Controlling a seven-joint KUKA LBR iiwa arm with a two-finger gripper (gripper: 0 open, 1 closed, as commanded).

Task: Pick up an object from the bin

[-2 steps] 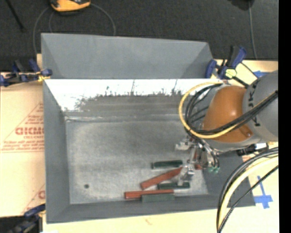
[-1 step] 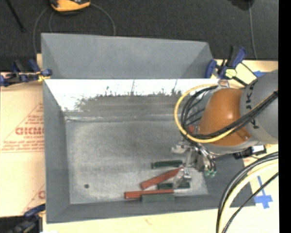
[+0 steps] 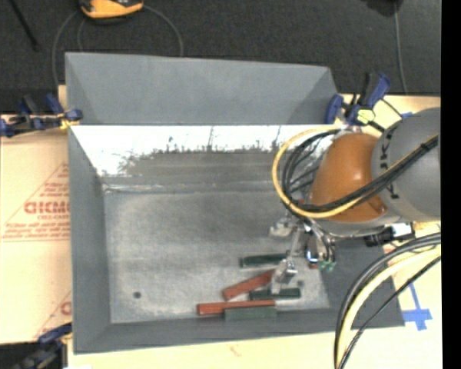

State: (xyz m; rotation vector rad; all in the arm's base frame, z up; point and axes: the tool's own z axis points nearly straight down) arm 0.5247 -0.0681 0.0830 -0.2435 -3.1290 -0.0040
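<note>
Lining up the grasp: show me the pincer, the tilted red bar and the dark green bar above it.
pincer (image 3: 286, 277): camera view, at its tip, low in the bin's right part.
red bar (image 3: 244, 288): camera view, middle of the bar.
green bar (image 3: 258, 261): camera view, middle of its visible length.

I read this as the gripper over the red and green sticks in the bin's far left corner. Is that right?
Not quite. The camera view shows the sticks lying in the near right corner of the bin, not the far left, and the gripper is over them there.

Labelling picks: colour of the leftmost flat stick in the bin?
It's a reddish-brown flat stick, best seen in camera view.
</note>
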